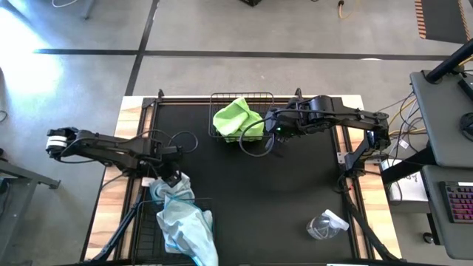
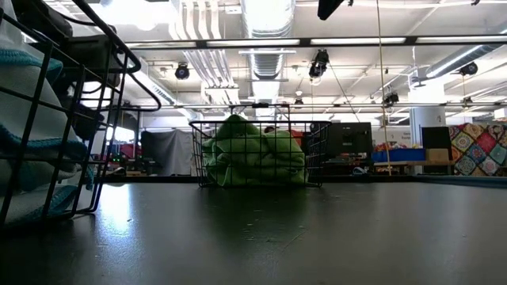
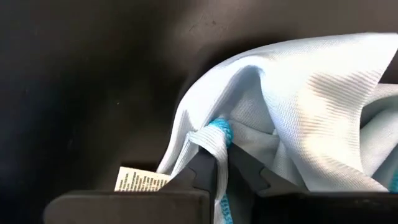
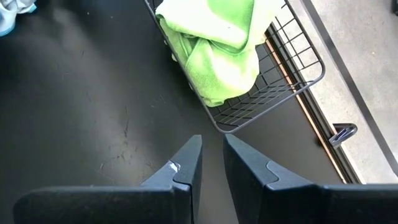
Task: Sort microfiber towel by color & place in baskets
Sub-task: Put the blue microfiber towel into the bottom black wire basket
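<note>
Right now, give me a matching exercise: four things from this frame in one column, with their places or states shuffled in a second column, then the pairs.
Things:
1. green towels
2. pale blue towels
3. left gripper
4. clear plastic wrapper

Places or states:
A. loose on the mat, near right corner
B. pinching a pale blue towel edge
C. piled in the far basket
D. heaped in the near-left basket

Pairs: 1-C, 2-D, 3-B, 4-A
</note>
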`<state>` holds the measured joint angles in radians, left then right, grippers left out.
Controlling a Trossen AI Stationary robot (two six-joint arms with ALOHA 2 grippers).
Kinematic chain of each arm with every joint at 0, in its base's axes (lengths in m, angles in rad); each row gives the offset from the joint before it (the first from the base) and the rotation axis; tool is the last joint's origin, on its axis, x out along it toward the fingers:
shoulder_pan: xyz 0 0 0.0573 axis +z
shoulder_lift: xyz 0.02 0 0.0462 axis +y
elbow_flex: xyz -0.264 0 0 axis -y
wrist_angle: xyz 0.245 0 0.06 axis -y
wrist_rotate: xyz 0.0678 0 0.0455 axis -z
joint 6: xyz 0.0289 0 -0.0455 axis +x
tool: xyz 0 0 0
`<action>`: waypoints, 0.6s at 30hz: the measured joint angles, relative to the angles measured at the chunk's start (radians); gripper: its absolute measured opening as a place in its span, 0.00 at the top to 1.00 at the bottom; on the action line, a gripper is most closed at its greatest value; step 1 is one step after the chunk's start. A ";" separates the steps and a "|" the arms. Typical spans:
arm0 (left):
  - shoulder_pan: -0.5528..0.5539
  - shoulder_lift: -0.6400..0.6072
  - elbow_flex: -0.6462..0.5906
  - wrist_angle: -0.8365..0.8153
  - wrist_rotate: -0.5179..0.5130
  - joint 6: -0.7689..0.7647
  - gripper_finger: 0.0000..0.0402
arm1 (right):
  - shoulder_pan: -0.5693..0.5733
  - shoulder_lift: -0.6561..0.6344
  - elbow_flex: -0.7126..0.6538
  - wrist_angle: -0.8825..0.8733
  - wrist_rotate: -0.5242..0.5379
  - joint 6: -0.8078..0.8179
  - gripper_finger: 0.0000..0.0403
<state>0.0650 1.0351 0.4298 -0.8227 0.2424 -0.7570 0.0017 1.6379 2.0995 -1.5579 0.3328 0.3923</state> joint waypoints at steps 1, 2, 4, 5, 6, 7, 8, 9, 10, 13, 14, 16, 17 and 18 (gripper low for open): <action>0.000 0.000 0.002 0.002 0.000 0.000 0.99 | 0.000 0.000 0.000 0.000 0.000 0.000 0.85; 0.000 0.000 0.006 0.003 0.000 0.000 0.99 | 0.000 0.000 0.000 0.001 0.000 0.000 0.85; 0.000 0.000 0.018 0.003 0.000 0.000 0.99 | 0.000 0.000 0.000 0.001 0.000 0.000 0.85; 0.000 0.000 0.027 0.001 0.000 0.000 0.99 | 0.000 0.000 0.000 0.002 0.000 0.000 0.85; 0.000 0.000 0.038 0.000 0.001 0.000 0.99 | 0.000 0.000 0.000 0.003 0.000 0.000 0.85; 0.000 0.000 0.053 0.000 0.002 0.000 1.00 | 0.000 0.000 0.000 0.004 0.000 0.000 0.85; 0.000 0.000 0.070 0.000 0.002 0.000 1.00 | 0.000 0.000 0.000 0.004 0.000 0.000 0.85; 0.000 0.000 0.088 -0.001 0.003 0.005 1.00 | 0.000 0.000 0.000 0.004 0.000 0.000 0.85; 0.000 0.000 0.111 -0.008 0.003 0.014 1.00 | 0.000 0.000 0.000 0.004 0.000 0.000 0.85; 0.000 0.000 0.187 -0.011 0.003 0.049 1.00 | 0.000 0.000 0.000 0.006 0.001 0.000 0.85; 0.000 0.000 0.214 -0.015 0.003 0.063 1.00 | 0.000 0.000 0.000 0.006 0.001 0.000 0.85; 0.000 0.000 0.272 -0.017 0.003 0.091 1.00 | 0.000 0.000 0.000 0.006 0.001 0.000 0.85; 0.000 0.000 0.302 -0.018 0.003 0.106 1.00 | 0.000 0.000 0.000 0.006 0.002 0.000 0.85; 0.000 0.000 0.332 -0.023 0.003 0.121 1.00 | 0.000 0.000 0.000 0.006 0.005 0.000 0.85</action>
<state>0.0650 1.0351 0.7619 -0.8459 0.2452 -0.6365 0.0017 1.6379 2.0995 -1.5520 0.3375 0.3927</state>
